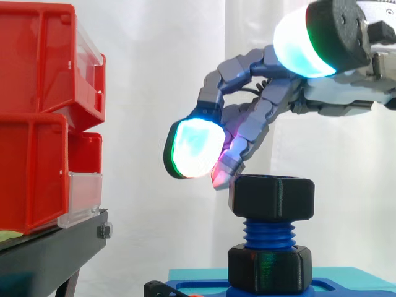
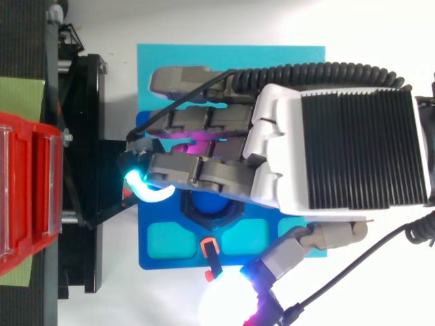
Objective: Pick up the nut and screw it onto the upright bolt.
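Currently the hand (image 2: 340,149) is open and holds nothing: its fingers reach out from the palm in a loose downward curve, and the thumb (image 1: 303,46) stands well apart from them, raised at the palm end in the side view. The glowing fingertips (image 1: 195,148) hang at the far end of the hand, beyond the nut's edge and slightly above its top face. One pink-lit tip sits just beside the upper corner of the nut (image 1: 272,197); whether it touches cannot be told. The black nut lies directly below the fingers, seated level on the top of the blue threaded bolt (image 1: 269,234), which stands upright. Bare thread shows beneath the nut, down to a second black nut (image 1: 270,267) at the bolt's foot. This lower nut rests on a blue base plate (image 2: 163,241), which sits on a cyan surface (image 2: 285,58) under the hand. Beyond the fingertips, well apart from them, stacked red bins (image 1: 37,124) stand on a black stand (image 1: 49,253). A white curtain (image 1: 154,62) hangs behind.
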You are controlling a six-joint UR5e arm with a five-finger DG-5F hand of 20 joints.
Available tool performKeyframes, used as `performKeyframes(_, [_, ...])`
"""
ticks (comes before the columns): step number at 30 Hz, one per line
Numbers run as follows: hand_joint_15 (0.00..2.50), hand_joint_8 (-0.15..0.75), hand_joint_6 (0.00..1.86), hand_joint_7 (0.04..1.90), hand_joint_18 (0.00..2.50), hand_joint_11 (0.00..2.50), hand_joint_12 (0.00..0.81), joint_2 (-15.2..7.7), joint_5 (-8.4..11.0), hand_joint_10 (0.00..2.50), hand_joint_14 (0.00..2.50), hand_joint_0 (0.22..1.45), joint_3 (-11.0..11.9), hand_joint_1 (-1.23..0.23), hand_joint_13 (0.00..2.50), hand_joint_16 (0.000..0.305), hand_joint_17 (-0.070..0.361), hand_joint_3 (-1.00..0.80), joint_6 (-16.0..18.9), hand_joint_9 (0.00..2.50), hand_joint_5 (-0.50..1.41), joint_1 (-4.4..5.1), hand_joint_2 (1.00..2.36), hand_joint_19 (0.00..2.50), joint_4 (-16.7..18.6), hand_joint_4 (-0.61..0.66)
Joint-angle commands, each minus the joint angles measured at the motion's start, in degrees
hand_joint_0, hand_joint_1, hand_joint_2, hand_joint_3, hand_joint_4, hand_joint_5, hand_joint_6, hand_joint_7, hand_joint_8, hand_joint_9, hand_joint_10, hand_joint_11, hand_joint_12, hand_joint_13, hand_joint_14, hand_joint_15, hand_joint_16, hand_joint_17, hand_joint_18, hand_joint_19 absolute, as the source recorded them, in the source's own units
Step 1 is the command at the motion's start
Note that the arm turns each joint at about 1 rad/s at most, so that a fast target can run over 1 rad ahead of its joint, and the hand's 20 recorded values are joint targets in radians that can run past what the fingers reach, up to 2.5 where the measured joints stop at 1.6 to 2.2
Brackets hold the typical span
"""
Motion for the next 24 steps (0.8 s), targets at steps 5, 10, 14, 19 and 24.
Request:
performKeyframes(5, [0.00,0.313,0.50,1.08,0.29,0.00,0.311,-0.63,-0.09,0.00,0.00,0.47,0.00,-0.19,0.65,0.033,0.075,-0.50,1.33,0.89,-0.06,-0.02,1.00,0.00,0.13,0.32])
performKeyframes(10, [0.00,0.313,0.50,1.27,0.29,0.00,0.305,-0.63,-0.18,0.00,0.00,0.48,0.00,-0.19,0.65,0.032,0.072,-0.50,1.42,0.91,-0.04,-0.02,1.00,0.00,-0.14,0.27])
performKeyframes(14, [0.00,0.315,0.50,1.36,0.30,0.00,0.302,-0.63,-0.18,0.00,0.00,0.48,0.00,-0.19,0.66,0.032,0.071,-0.50,1.59,0.92,-0.03,-0.02,1.00,0.00,-0.14,0.26])
performKeyframes(19, [0.00,0.315,0.50,1.46,0.31,0.00,0.297,-0.63,-0.35,0.00,0.00,0.48,0.00,-0.19,0.67,0.030,0.068,-0.50,1.59,0.94,-0.01,-0.28,1.00,0.00,-0.14,0.23])
performKeyframes(24, [0.00,0.318,0.51,1.50,0.32,0.00,0.294,-0.63,-0.44,0.00,0.00,0.49,0.00,-0.20,0.69,0.029,0.066,-0.50,1.42,0.98,0.00,-0.54,1.00,0.00,-0.14,0.21])
